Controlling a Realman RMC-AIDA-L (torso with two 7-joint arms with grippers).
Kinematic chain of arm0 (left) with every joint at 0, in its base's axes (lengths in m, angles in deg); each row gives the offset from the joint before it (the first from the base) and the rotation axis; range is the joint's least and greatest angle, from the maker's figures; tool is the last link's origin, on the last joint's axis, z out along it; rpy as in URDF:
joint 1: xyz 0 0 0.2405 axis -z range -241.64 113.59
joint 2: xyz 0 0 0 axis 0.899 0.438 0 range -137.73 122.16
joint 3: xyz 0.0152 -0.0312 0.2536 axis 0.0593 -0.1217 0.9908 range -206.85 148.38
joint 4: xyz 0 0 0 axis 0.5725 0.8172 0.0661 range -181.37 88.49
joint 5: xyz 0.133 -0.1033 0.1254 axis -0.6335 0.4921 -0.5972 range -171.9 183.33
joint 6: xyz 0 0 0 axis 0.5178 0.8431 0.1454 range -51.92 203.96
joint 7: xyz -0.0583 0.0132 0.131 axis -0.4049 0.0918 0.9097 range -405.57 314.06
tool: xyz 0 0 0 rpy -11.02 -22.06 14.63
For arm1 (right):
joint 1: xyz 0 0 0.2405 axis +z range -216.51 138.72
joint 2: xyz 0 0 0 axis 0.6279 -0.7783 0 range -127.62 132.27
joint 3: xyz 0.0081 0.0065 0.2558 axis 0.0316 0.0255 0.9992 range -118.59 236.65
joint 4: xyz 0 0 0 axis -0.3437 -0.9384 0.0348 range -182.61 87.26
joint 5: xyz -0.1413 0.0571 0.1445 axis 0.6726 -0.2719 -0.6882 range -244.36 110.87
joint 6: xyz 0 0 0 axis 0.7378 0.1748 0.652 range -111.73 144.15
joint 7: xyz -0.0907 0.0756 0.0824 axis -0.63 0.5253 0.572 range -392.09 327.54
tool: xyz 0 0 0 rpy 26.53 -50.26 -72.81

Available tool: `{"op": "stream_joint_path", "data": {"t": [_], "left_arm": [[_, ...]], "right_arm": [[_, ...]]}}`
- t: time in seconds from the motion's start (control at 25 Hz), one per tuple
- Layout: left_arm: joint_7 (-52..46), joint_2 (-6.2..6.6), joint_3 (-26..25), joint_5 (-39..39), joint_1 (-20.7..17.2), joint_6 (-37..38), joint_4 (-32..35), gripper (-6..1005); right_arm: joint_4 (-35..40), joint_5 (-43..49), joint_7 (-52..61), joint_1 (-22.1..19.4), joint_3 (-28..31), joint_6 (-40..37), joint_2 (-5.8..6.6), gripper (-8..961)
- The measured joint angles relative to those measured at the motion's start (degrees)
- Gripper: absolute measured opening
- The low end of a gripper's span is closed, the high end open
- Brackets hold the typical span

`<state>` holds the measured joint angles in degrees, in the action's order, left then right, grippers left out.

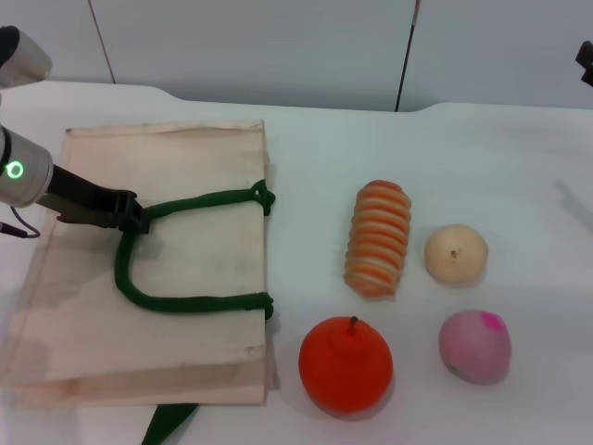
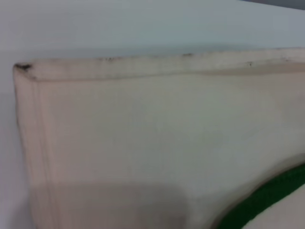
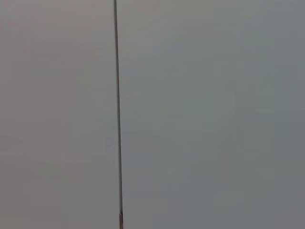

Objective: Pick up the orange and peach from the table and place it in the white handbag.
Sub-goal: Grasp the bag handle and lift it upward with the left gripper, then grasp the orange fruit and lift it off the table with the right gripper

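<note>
The orange sits near the table's front edge, just right of the white handbag. The peach, dusty pink with a magenta spot, lies further right of the orange. The handbag lies flat on the left of the table, and its cream fabric fills the left wrist view. My left gripper reaches in from the left over the bag and is shut on the bag's upper green handle at its bend. Only a dark bit of my right arm shows at the top right edge.
An orange-and-cream striped roll and a pale yellow-beige ball lie behind the orange and peach. A second green handle pokes out under the bag's front edge. A grey wall rises behind the table.
</note>
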<state>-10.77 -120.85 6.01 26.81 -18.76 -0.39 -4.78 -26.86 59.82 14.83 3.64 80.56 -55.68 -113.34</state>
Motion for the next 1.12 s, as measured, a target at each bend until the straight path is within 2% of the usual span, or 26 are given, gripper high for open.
{"op": "stream_joint_path", "data": {"t": [0.04,0.28,0.8,0.96,1.12], "left_arm": [[0.25,-0.08,-0.02,0.23,-0.05,0.48,0.0,172],[1.96,-0.2,-0.72,2.48,-0.45,1.19,0.0,157],[8.69,0.83,-0.85,17.64,-2.54,1.07,0.05,143],[12.96,1.53,-0.88,25.46,-4.12,-0.76,-0.12,144],[17.26,3.27,-0.99,34.9,-5.99,-4.09,-1.05,142]], "right_arm": [[0.0,0.0,0.0,0.0,0.0,0.0,0.0,880],[0.03,0.0,0.0,-0.03,0.0,0.0,0.0,879],[-0.29,0.0,-0.07,-0.14,-0.19,0.19,0.0,880],[-0.34,0.46,0.0,-0.52,-0.93,-1.81,0.0,880],[0.56,1.16,1.55,-1.27,-4.67,-8.1,0.3,880]]}}
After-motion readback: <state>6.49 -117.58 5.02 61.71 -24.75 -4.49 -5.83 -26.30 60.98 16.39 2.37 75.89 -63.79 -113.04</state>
